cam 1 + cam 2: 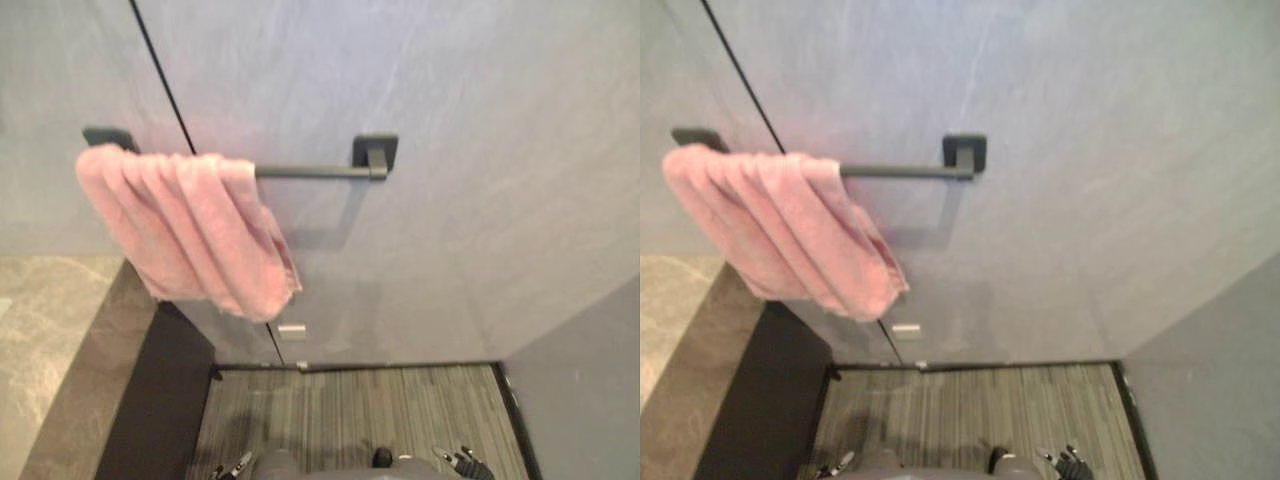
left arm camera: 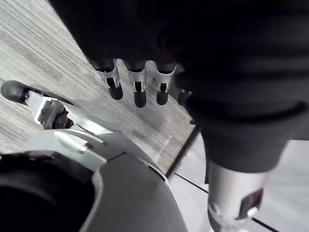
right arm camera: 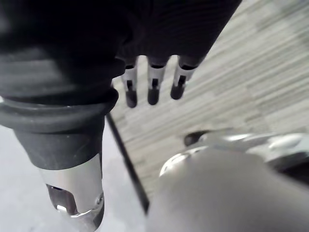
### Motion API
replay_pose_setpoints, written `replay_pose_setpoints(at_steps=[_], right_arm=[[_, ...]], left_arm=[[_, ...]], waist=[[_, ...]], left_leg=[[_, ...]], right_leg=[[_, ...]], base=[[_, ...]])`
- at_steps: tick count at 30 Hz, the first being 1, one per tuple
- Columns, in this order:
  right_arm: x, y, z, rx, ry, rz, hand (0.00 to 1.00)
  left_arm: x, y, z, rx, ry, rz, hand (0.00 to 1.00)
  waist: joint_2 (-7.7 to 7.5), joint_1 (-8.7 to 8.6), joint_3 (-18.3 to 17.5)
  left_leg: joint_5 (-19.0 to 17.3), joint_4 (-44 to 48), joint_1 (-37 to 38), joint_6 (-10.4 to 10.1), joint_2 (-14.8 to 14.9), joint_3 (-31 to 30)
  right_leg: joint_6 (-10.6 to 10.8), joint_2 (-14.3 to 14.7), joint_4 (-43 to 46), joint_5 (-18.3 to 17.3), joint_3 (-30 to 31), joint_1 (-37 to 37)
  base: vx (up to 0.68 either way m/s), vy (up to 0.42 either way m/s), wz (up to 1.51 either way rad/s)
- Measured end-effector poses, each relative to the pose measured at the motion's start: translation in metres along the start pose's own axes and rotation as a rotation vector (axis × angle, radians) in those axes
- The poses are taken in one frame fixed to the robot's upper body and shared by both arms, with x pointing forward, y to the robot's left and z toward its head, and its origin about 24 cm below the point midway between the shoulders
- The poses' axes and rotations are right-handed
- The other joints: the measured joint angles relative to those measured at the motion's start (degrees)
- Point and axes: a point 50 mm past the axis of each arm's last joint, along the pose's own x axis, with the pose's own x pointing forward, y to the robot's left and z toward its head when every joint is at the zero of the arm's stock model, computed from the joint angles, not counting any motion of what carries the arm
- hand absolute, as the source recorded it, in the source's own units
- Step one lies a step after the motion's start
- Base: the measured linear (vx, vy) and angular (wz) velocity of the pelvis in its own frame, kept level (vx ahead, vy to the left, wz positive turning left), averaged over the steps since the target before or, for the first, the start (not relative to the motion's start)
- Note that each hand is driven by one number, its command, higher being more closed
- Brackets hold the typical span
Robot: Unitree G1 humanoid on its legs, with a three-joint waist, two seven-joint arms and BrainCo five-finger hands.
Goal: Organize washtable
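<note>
Towel (image 1: 185, 225), pink, hangs bunched in folds over the left end of a dark bar (image 1: 310, 171) fixed horiz. on the grey wall (image 1: 480, 150). The towel covers that end of the bar and most of the left bracket (image 1: 108, 136); the right bracket (image 1: 375, 152) is in full view. The towel's lower corner hangs across a thin black seam (image 1: 160, 75) running diag. down the wall.

Writing: a small pale tag (image 1: 291, 331) sits on the wall just below the towel, near the seam; any print on it is too small to tell.

Surroundings: beige stone top (image 1: 40, 340) at far left, with a dark side panel (image 1: 160, 400) beside it. Grey striped floor (image 1: 350, 410) meets the wall at a dark base strip.

L hand (image 2: 139, 89): fingers straight and slack, narrowly spaced, above the floor, touching no object. R hand (image 3: 153, 87): same config., fingers straight, narrowly spaced, above the floor. Both hands are low, well apart from the towel.
</note>
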Motion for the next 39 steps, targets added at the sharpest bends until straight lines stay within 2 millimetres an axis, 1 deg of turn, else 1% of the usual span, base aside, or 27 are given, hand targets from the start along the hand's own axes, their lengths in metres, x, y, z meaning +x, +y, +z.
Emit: replay_pose_setpoints(at_steps=[1,2,3,4,5,6,7,8,9,10,11,12,13,16,17,23,27,33,36,37,39], right_arm=[[0.0,0.001,0.001,-0.008,-0.002,0.003,0.0],[0.002,0.003,0.005,-0.018,-0.012,0.011,0.0],[0.003,0.002,0.009,-0.023,-0.024,0.009,0.0],[0.003,-0.001,0.012,-0.031,-0.029,0.002,0.0],[0.004,0.008,0.008,-0.016,-0.008,0.013,0.0],[0.004,0.011,0.005,-0.011,0.002,0.018,0.0],[0.002,0.017,-0.006,0.01,0.032,0.026,0.0],[0.001,0.017,-0.01,0.017,0.044,0.022,0.0],[0.001,0.017,-0.011,0.024,0.046,0.016,0.0],[0.0,0.017,-0.013,0.048,0.05,0.008,0.0],[0.0,0.016,-0.013,0.055,0.048,0.004,0.0],[0.0,0.016,-0.014,0.056,0.05,0.003,0.0],[-0.001,0.012,-0.017,0.055,0.058,-0.007,0.0],[-0.001,0.005,-0.018,0.047,0.072,-0.025,0.0],[-0.001,0.001,-0.018,0.054,0.074,-0.036,0.0],[-0.001,0.0,-0.02,0.052,0.097,-0.043,0.0],[-0.001,0.001,-0.021,0.039,0.104,-0.039,0.0],[-0.001,0.001,-0.021,0.027,0.106,-0.039,0.0],[-0.001,0.001,-0.023,0.027,0.109,-0.041,0.0],[-0.001,0.001,-0.022,0.006,0.105,-0.04,0.0],[-0.001,0.003,-0.021,-0.025,0.098,-0.038,0.0]], left_arm=[[0.0,-0.001,0.001,0.005,-0.008,-0.003,0.0],[0.0,-0.003,0.001,0.032,-0.007,-0.001,0.0],[0.0,-0.005,0.0,0.051,-0.001,-0.008,0.0],[0.0,-0.008,-0.003,0.064,0.009,-0.016,0.0],[0.001,0.004,0.003,0.084,0.004,0.011,0.0],[0.001,0.007,0.004,0.091,0.0,0.019,0.0],[0.001,0.013,0.008,0.117,-0.007,0.027,0.0],[0.0,0.017,0.007,0.127,0.0,0.035,0.0],[0.001,0.017,0.006,0.132,0.002,0.036,0.0],[0.001,0.017,0.005,0.145,0.007,0.035,0.0],[0.0,0.016,0.004,0.159,0.008,0.03,0.0],[0.0,0.016,0.004,0.159,0.009,0.029,0.0],[0.0,0.014,0.003,0.171,0.013,0.023,0.0],[0.0,0.012,-0.002,0.184,0.029,0.014,0.0],[-0.001,0.011,-0.004,0.183,0.038,0.013,0.0],[-0.001,0.012,-0.005,0.183,0.042,0.013,0.0],[0.0,0.012,-0.004,0.215,0.04,0.007,0.0],[0.0,0.013,-0.003,0.256,0.033,0.006,0.0],[0.001,0.009,0.003,0.301,0.005,0.002,0.0],[0.001,0.007,0.008,0.317,-0.026,-0.005,0.0],[-0.001,-0.001,0.021,0.333,-0.112,-0.031,0.0]], waist=[[-0.04,0.05,0.0],[0.25,0.02,-0.1],[1.43,0.1,-0.6],[2.91,0.12,-1.2],[0.81,0.05,-1.4],[-0.24,-0.13,-1.7],[-2.19,-0.05,-2.2],[-2.89,-0.05,-2.6],[-2.91,-0.07,-2.6],[-2.68,-0.16,-2.7],[-2.44,-0.22,-2.7],[-2.27,-0.23,-2.7],[-1.75,-0.2,-3.1],[-1.23,-0.2,-3.7],[-0.74,-0.22,-3.8],[-0.97,-0.24,-3.9],[-1.51,-0.24,-3.9],[-1.86,-0.27,-4.1],[-2.04,-0.3,-4.2],[-1.89,-0.29,-4.4],[-2.09,-0.3,-4.6]], left_leg=[[0.0,-3.9,-0.1,0.0,-0.2,0.6],[0.8,-17.5,0.4,-0.1,-1.6,0.3],[6.9,-28.7,0.1,0.1,-2.2,-1.6],[13.2,-33.5,-1.0,0.8,-2.2,-4.0],[11.6,-33.5,-0.8,1.5,-4.2,-3.3],[12.2,-35.2,0.2,1.6,-5.0,-2.9],[14.5,-41.1,3.8,1.8,-6.8,-1.3],[15.9,-45.5,6.4,1.9,-7.8,-0.4],[16.4,-47.2,7.6,1.8,-8.1,0.0],[17.9,-51.3,9.7,1.6,-8.6,0.6],[18.5,-53.0,10.3,1.5,-8.8,0.7],[18.6,-53.1,10.3,1.5,-8.7,0.8],[18.6,-53.1,10.3,1.5,-8.6,0.8],[18.6,-53.1,10.3,1.5,-8.6,0.8],[18.5,-53.1,10.2,1.5,-8.6,0.9],[18.5,-53.1,10.5,1.5,-8.6,0.8],[18.5,-53.1,10.8,1.5,-8.6,0.7],[18.5,-53.1,10.9,1.5,-8.7,0.4],[18.5,-53.1,10.8,1.5,-8.8,-0.2],[18.6,-53.1,10.6,1.5,-8.8,-0.6],[18.6,-53.1,10.1,1.5,-8.8,-1.4]], right_leg=[[0.0,-0.6,-0.1,0.0,0.0,0.6],[0.1,-1.0,-0.7,-0.1,0.0,2.0],[1.2,-0.2,-1.1,-0.6,0.2,2.1],[2.8,1.2,-2.0,-1.6,0.7,2.2],[5.3,-0.8,-3.9,-3.6,2.0,2.9],[5.5,-1.4,-4.2,-3.6,2.3,2.9],[5.2,-2.8,-4.0,-4.1,3.7,2.8],[4.3,-3.3,-3.8,-4.9,5.0,2.9],[4.4,-3.4,-3.7,-5.0,5.3,2.9],[4.8,-3.5,-3.5,-5.6,6.0,2.8],[5.2,-3.5,-3.4,-6.1,6.4,2.6],[5.1,-3.5,-3.4,-6.2,6.4,2.5],[5.3,-3.4,-3.4,-6.3,6.4,2.5],[5.7,-3.3,-3.4,-6.3,6.4,2.5],[5.7,-3.3,-3.7,-6.3,6.5,2.5],[5.6,-3.2,-4.2,-6.2,6.4,3.1],[5.6,-3.3,-4.2,-6.2,6.5,3.3],[5.6,-3.4,-4.1,-6.2,6.5,3.3],[5.6,-3.4,-4.1,-6.2,6.2,3.4],[5.6,-3.4,-4.1,-6.2,6.0,3.4],[5.7,-3.4,-4.1,-6.3,5.2,3.3]], base=[[0.29,0.004,-0.01],[0.27,0.121,-0.13],[0.22,0.146,-0.25],[0.26,0.187,-0.36],[0.16,0.098,-0.26],[0.18,0.094,-0.25],[0.13,0.064,-0.22],[0.12,0.068,-0.24],[0.07,0.047,-0.21],[0.04,0.011,-0.16],[0.02,-0.006,-0.14],[0.02,-0.038,-0.07],[0.04,-0.053,-0.04],[0.06,-0.044,-0.01],[0.06,-0.03,-0.02],[0.01,-0.004,0.0],[-0.04,0.0,0.0],[-0.05,-0.001,0.01],[-0.02,-0.009,0.05],[-0.02,-0.018,0.12],[-0.01,-0.019,0.21]])
